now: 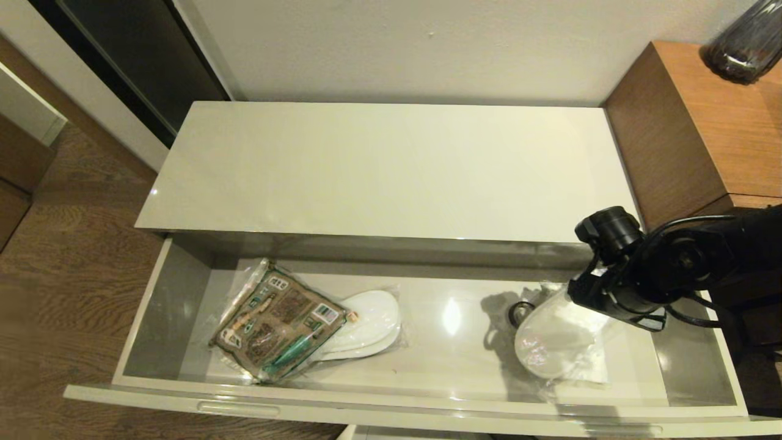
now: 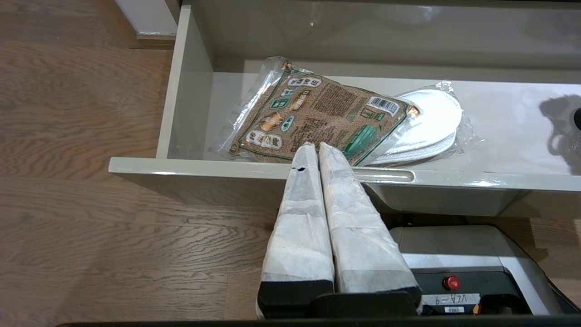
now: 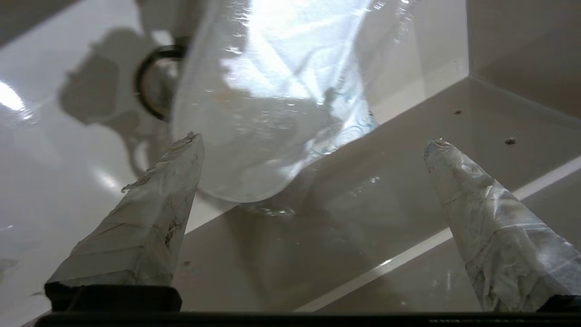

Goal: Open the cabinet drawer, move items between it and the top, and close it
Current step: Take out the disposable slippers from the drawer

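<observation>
The cabinet drawer (image 1: 452, 360) stands pulled out below the bare off-white top (image 1: 391, 165). At its left end lies the brown-and-green packet (image 1: 278, 321) (image 2: 313, 118), overlapping a wrapped white slipper pair (image 1: 369, 321) (image 2: 431, 122). A second wrapped slipper pair (image 1: 553, 345) (image 3: 272, 100) lies at the right, with the black tape roll (image 1: 519, 313) (image 3: 152, 86) beside it. My right gripper (image 1: 595, 302) (image 3: 315, 140) hangs open inside the drawer, just over that pair's near end, holding nothing. My left gripper (image 2: 316, 146) is shut and empty, at the drawer's front edge by the packet.
The brown wooden side unit (image 1: 702, 134) rises at the right, with a dark glass vase (image 1: 745, 43) on it. Wooden floor (image 1: 73, 256) lies to the left. A slot handle (image 2: 386, 175) runs along the drawer front, and the robot base (image 2: 463, 263) sits below it.
</observation>
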Tool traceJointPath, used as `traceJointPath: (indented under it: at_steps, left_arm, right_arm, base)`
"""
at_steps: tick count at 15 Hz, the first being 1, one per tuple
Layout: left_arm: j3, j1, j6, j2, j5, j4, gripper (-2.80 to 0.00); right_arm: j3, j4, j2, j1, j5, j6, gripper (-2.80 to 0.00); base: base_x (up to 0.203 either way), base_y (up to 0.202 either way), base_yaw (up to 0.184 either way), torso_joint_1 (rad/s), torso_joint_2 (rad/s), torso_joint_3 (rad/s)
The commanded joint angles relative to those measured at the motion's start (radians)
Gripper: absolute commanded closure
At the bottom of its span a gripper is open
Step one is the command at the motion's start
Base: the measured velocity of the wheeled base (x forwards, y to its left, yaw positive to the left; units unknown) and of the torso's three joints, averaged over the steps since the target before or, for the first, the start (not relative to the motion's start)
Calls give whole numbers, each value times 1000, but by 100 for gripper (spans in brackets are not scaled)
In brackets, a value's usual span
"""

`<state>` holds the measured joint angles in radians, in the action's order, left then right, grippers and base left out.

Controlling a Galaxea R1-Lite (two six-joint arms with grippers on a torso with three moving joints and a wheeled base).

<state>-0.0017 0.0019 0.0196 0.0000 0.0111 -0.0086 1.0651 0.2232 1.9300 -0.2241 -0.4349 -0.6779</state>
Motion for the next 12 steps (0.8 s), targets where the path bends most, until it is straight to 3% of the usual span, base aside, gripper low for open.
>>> traceJointPath:
  at_steps: [1, 6, 12]
  left_arm:
    - [0, 0, 0, 2, 0, -1, 0]
    - [0, 1, 0, 2, 0, -1, 0]
    - [0, 0, 0, 2, 0, -1, 0]
  right_arm:
    - [-44, -27, -3, 26, 2, -3, -280]
    - [-193, -279, 119, 63, 10, -5, -280]
    - [-150, -393, 266, 84, 18, 6, -280]
  base:
    - [0, 0, 0, 0, 0, 0]
    - [0, 0, 0, 0, 0, 0]
    - [0, 0, 0, 0, 0, 0]
